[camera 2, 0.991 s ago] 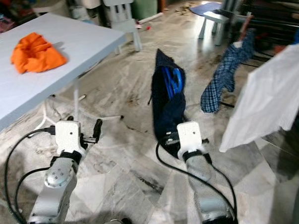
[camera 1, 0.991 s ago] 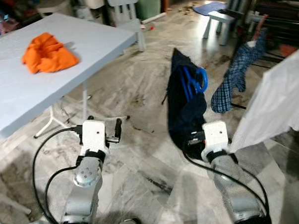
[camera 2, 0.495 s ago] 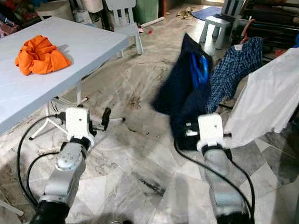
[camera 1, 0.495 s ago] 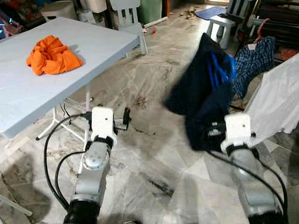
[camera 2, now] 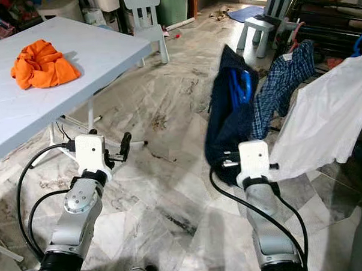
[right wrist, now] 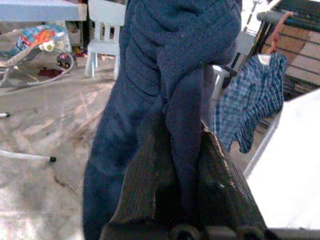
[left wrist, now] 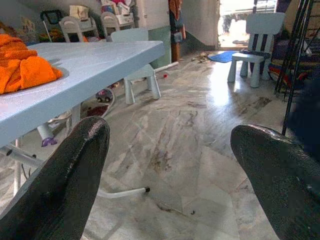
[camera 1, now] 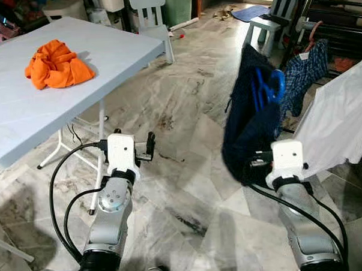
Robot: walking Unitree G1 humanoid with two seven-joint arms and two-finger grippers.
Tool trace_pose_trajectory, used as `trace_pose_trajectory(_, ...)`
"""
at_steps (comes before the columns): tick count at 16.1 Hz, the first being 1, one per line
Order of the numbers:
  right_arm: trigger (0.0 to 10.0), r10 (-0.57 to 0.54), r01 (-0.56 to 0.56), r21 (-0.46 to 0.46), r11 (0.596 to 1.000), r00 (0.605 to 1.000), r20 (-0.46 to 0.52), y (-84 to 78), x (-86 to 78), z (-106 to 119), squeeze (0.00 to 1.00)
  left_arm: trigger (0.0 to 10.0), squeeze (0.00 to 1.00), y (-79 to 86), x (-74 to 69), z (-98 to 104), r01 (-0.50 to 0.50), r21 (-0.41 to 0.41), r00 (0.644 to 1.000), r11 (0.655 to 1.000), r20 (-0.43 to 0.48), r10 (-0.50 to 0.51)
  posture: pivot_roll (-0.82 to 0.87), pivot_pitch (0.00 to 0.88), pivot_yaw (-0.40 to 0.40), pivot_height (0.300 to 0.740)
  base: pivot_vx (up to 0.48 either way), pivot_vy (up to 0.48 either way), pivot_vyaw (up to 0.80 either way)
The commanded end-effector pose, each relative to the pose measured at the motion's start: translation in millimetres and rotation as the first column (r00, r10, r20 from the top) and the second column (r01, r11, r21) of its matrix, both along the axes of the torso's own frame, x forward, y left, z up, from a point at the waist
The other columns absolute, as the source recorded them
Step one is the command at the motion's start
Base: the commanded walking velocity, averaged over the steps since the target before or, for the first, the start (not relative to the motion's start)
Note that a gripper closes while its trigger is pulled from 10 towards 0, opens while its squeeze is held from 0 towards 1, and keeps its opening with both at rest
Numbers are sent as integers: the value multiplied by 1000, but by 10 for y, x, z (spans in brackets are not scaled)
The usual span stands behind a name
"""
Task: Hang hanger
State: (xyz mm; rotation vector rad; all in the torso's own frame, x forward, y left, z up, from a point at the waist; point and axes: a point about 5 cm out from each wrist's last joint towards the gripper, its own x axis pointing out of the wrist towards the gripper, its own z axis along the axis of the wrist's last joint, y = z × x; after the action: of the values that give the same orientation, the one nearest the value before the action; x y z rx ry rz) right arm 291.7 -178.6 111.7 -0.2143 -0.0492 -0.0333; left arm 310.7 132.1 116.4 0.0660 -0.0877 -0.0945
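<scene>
Jaws of the right gripper (right wrist: 185, 165) are pinched on a dark navy garment (camera 1: 250, 129), which hangs on a blue hanger (camera 1: 269, 89) and is held up at about 2 o'clock in the head view, above the marble floor (camera 1: 189, 189). In the right wrist view, knitted navy cloth is squeezed between the two black fingers (right wrist: 227, 185). Jaws of the left gripper (left wrist: 170, 165) are spread wide with nothing between them; that gripper sits at about 8 o'clock, just beside the near edge of the white bench (camera 1: 24, 118). An orange cloth (camera 1: 56, 64) lies crumpled on the bench at 10 o'clock, well apart from both arms. Beyond the held garment, at 2 o'clock, a blue checked shirt (camera 1: 304, 76) hangs from a dark drying rack (camera 1: 338, 26). A white garment (camera 1: 342, 122) hangs at 3 o'clock, just beside the right arm. White plastic chairs (camera 1: 148, 14) stand at 12 o'clock behind the bench.
</scene>
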Motion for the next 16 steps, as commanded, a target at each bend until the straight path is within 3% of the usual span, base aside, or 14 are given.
trace_pose_trajectory(1,10000,24,-23,-17,1000,996,81,49,21,201,0,10000,0,-19,5,-3,-5,4,1000,1000,5,5,-81,76,21,740,0,0,0)
trace_pose_trajectory(5,10000,86,-84,-48,995,995,41,81,-55,154,0,10000,0,-161,-41,64,14,-55,1000,998,7,-14,-53,132,9,740,0,0,759)
trace_pose_trajectory(8,10000,110,-110,-23,994,994,19,212,-92,108,0,10000,0,-110,-48,10,14,-38,1000,999,-6,-14,-65,151,13,740,0,0,800)
trace_pose_trajectory(10,10000,128,-128,-28,991,991,22,257,-132,134,0,10000,0,-96,-30,78,15,-42,1000,999,-1,-15,-71,169,28,740,0,0,800)
trace_pose_trajectory(13,10000,107,-107,-8,994,994,3,202,-172,85,0,10000,0,-131,-40,87,37,-35,999,999,-2,-37,-49,180,25,740,0,0,0)
trace_pose_trajectory(16,10000,138,-138,-10,990,990,-9,263,-163,66,0,10000,0,-98,-82,98,23,-59,1000,998,-5,-24,-40,181,21,740,0,0,0)
